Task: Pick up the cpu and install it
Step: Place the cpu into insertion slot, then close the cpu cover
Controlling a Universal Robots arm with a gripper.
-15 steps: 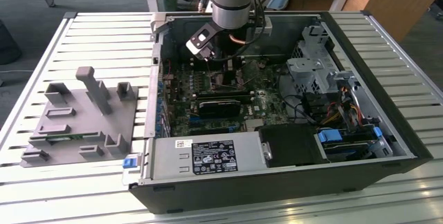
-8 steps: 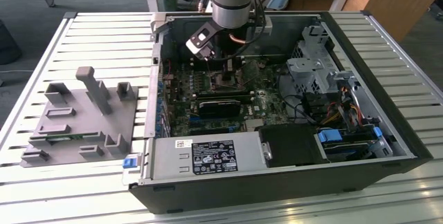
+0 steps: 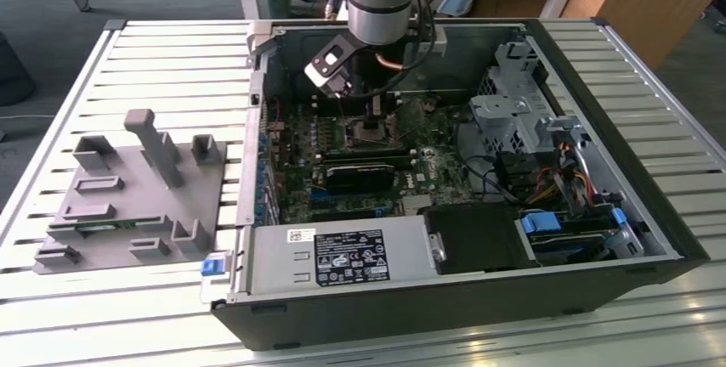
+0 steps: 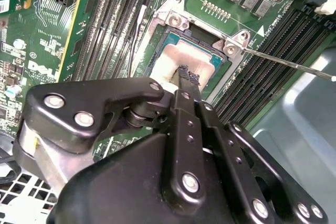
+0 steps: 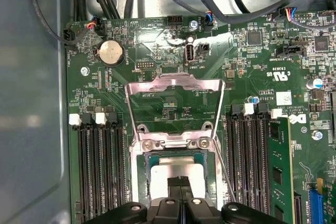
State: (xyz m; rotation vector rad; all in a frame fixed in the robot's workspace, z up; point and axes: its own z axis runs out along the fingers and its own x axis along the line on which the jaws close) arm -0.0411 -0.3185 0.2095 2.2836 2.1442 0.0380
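One arm reaches down into the open case [image 3: 669, 239]. The case lies on its side on the tabletop [image 3: 170, 53], so the board [image 5: 262, 56] faces up and is easy to get at. The cpu [image 4: 173, 59] lies flat in its socket in the middle of the board. Its silver top is up and its green rim shows at the edges.

In both wrist views the gripper [image 4: 188, 76] is right over the cpu. Its two fingers are pressed together with no gap, and their tips sit on the cpu's top or just above it (I cannot tell if they touch). Fingers held like this cannot be clamping the chip. I think they are closed to make one small tip for pushing.

The socket's metal plate [image 5: 176, 85] is flipped back and the thin lever [image 4: 283, 64] sticks out to the side, so nothing covers the cpu. I think it is placed but not locked down yet. A grey tray [image 3: 125, 206] rests on the tabletop, close beside the case.
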